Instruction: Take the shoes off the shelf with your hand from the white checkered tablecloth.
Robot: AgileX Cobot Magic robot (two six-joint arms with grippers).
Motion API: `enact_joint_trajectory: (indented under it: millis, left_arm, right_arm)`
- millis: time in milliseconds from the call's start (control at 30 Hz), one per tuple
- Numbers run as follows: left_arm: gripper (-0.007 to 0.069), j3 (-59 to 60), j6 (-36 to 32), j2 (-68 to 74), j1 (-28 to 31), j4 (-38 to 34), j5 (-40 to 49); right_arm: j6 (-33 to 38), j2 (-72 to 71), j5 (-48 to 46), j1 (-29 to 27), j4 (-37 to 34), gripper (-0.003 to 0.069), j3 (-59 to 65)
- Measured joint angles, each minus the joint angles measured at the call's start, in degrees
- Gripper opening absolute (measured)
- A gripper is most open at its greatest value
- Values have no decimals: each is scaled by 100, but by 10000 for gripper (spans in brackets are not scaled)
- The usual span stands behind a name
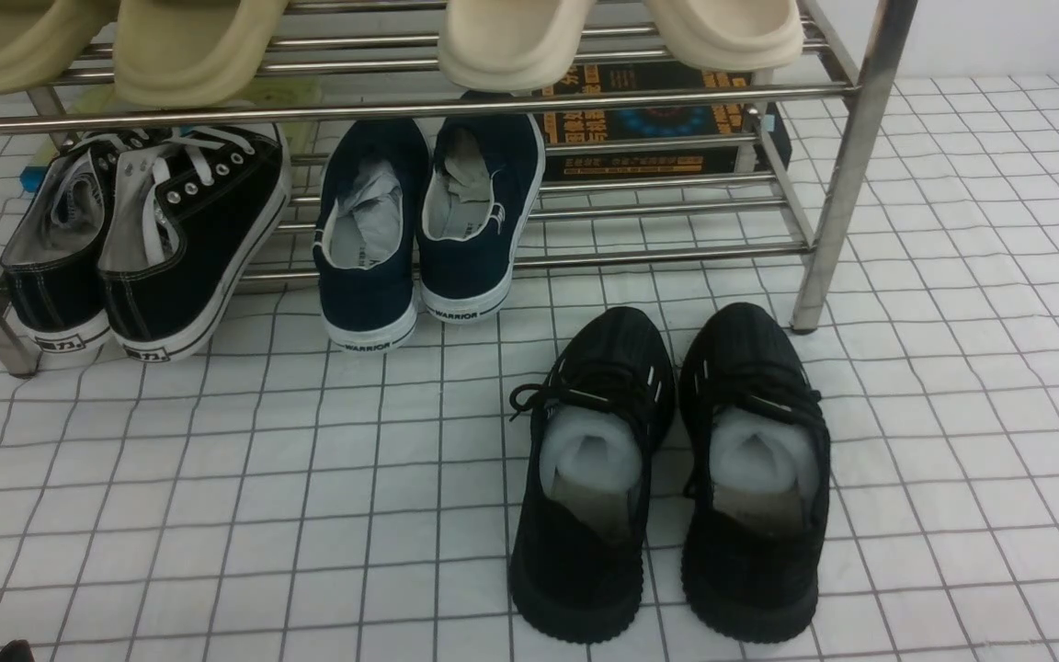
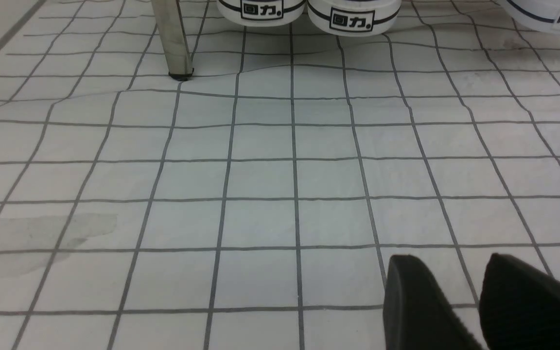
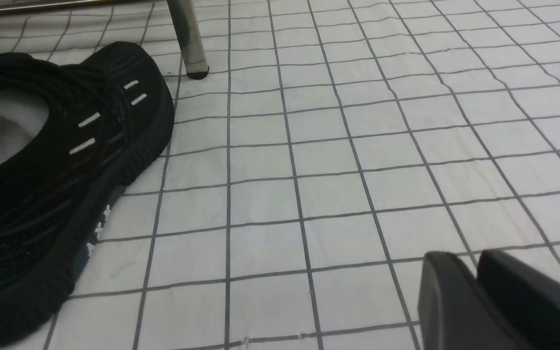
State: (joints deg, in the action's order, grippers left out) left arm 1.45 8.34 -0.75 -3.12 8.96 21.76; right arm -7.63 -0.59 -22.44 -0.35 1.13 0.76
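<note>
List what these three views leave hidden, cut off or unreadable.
- Upper-tier pale slippers: front view, cut off by the top edge.
- Dark printed box behind the shelf: rails cross it, text too small to read.
- Left black sneaker: right wrist view shows only the right one, itself cut by the picture's edge.
- Right pincer: fingers nearly touching, but only their tips show, cut off at the frame corner.

The shoes [image 1: 667, 469] are showing all black, with small white dashes and white stuffing glowing inside. The tablecloth [image 1: 217, 478] is lying white, crossed by thin dark grid lines. The shelf [image 1: 847, 165] is gleaming chrome. On it, canvas sneakers [image 1: 148, 230] are showing black with white soles and laces, the slip-ons [image 1: 428, 221] navy with white soles, and the slippers [image 1: 199, 41] pale cream. Beside the right gripper's [image 3: 474, 291] dark jaws, one black shoe's sole is showing ribbed.
</note>
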Motion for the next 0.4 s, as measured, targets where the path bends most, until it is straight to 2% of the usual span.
enact_joint_trajectory:
  millis: [400]
  left_arm:
    - [239,0,0,0,0,0,0]
  right_arm:
    - [0,0,0,0,0,125,0]
